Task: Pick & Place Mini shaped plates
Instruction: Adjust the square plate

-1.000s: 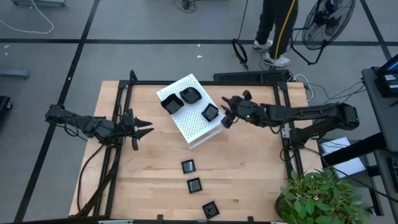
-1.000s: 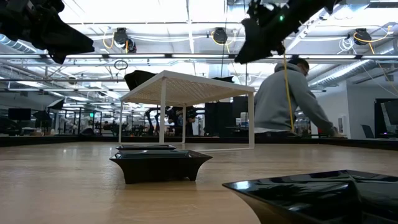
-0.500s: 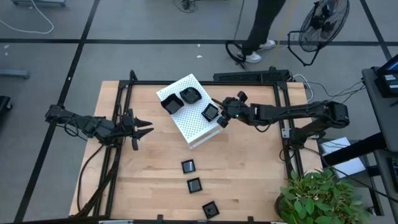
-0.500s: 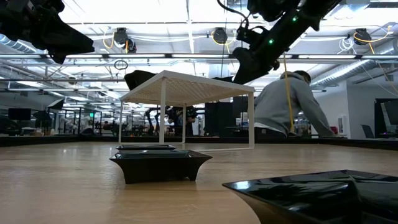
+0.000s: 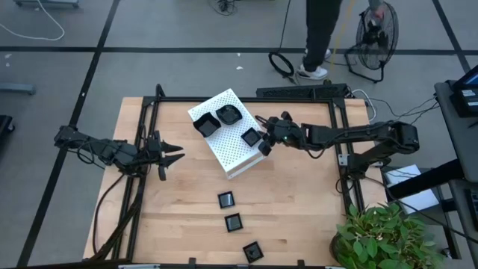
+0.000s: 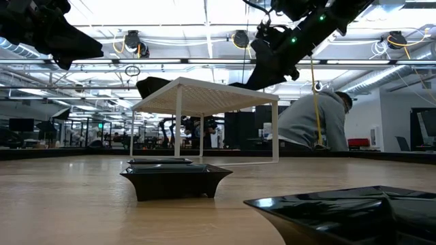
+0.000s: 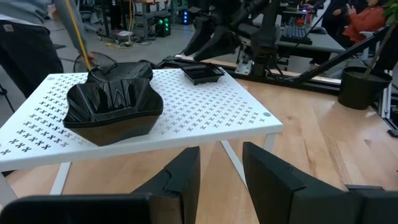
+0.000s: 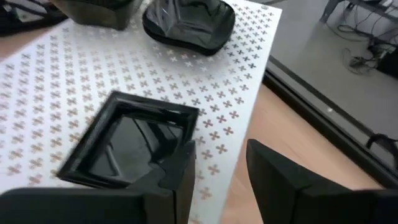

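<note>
A white perforated box (image 5: 231, 146) stands on the table's far middle. Three mini shaped plates rest on its top: a wavy one (image 5: 205, 125), a rounded one (image 5: 228, 114) and a square one (image 5: 252, 137). Three more square plates (image 5: 225, 199) (image 5: 233, 222) (image 5: 252, 251) lie on the wood toward the near edge. My right gripper (image 5: 264, 143) (image 8: 221, 177) is open just right of the square plate (image 8: 124, 146) on the box, one finger at its corner. My left gripper (image 5: 178, 155) (image 7: 221, 180) hovers open left of the box, with nothing between its fingers. My right gripper comes at the square plate slanting down from the table's right side. One finger (image 8: 177, 171) stands at the plate's nearest corner rim (image 8: 186, 118), the other over the box's edge. Whether the finger touches the rim, I cannot tell. The plate lies flat on the box.
A black metal frame (image 5: 153, 104) borders the table. A potted plant (image 5: 381, 235) stands at the near right corner. Beyond the far edge a person (image 5: 321, 37) stands by a floor fan (image 5: 373, 33). Bare wood (image 5: 299, 194) lies right of the three loose plates.
My right gripper has gone toward the table's left edge and a little down, closing in on the square plate on the box, with its fingers still apart. That plate has shifted slightly; the other plates have kept their places. The person beyond the table has shifted.
</note>
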Motion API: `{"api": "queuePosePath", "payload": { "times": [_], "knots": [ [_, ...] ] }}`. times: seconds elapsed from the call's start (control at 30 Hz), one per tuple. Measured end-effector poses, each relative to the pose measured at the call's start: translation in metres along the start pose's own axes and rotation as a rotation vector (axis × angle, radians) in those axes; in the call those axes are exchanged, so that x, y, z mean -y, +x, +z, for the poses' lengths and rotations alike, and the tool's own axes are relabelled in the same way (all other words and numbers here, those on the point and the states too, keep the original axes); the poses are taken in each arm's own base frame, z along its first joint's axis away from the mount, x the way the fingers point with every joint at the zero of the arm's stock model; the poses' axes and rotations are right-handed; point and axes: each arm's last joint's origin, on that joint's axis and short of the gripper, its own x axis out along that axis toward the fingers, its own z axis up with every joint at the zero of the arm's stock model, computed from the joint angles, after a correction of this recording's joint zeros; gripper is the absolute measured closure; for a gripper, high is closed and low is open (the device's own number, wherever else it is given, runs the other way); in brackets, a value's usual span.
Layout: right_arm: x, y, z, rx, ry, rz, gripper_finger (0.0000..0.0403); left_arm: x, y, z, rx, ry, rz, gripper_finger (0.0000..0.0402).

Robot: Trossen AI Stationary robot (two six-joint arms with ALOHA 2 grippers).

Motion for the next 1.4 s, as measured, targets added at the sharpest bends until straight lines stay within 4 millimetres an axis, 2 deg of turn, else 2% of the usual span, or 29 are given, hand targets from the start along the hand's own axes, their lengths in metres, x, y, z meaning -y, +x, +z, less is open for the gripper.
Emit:
{"api": "queuePosePath", "payload": {
  "times": [0.1, 0.2, 0.4, 0.53, 0.63, 0.73, 0.8, 0.93, 1.03, 1.17, 1.33, 1.4],
  "knots": [
    [-0.005, -0.002, 0.0, 0.013, -0.003, 0.019, 0.0273, 0.0, 0.0, 0.0, 0.0, 0.0, 0.0, 0.0279],
    [-0.014, -0.013, 0.006, 0.069, -0.073, 0.062, 0.0273, 0.0, 0.0, 0.0, 0.0, 0.0, 0.0, 0.0279],
    [-0.049, -0.056, 0.02, 0.264, -0.314, 0.206, 0.0273, 0.0, 0.0, 0.0, 0.0, 0.0, 0.0, 0.0279],
    [-0.089, -0.092, 0.015, 0.253, -0.407, 0.366, 0.0265, 0.0, 0.0, 0.0, 0.0, 0.0, 0.0, 0.0279],
    [-0.127, -0.111, 0.002, 0.203, -0.414, 0.487, 0.0252, 0.0, 0.0, 0.0, 0.0, 0.0, 0.0, 0.0279],
    [-0.166, -0.123, -0.019, 0.078, -0.444, 0.562, 0.0238, 0.0, 0.0, 0.0, 0.0, 0.0, 0.0, 0.0279],
    [-0.195, -0.126, -0.028, 0.0, -0.471, 0.591, 0.0231, 0.0, 0.0, 0.0, 0.0, 0.0, 0.0, 0.0279],
    [-0.246, -0.118, -0.065, -0.234, -0.607, 0.665, 0.0223, 0.0, 0.0, 0.0, 0.0, 0.0, 0.0, 0.0279],
    [-0.267, -0.106, -0.093, -0.354, -0.672, 0.699, 0.0224, 0.0, 0.0, 0.0, 0.0, 0.0, 0.0, 0.0279],
    [-0.277, -0.088, -0.113, -0.479, -0.635, 0.777, 0.0232, 0.0, 0.0, 0.0, 0.0, 0.0, 0.0, 0.0279],
    [-0.274, -0.075, -0.102, -0.49, -0.594, 0.869, 0.0246, 0.0, 0.0, 0.0, 0.0, 0.0, 0.0, 0.0279],
    [-0.273, -0.071, -0.105, -0.508, -0.585, 0.921, 0.0251, 0.0, 0.0, 0.0, 0.0, 0.0, 0.0, 0.0279]
  ]
}}
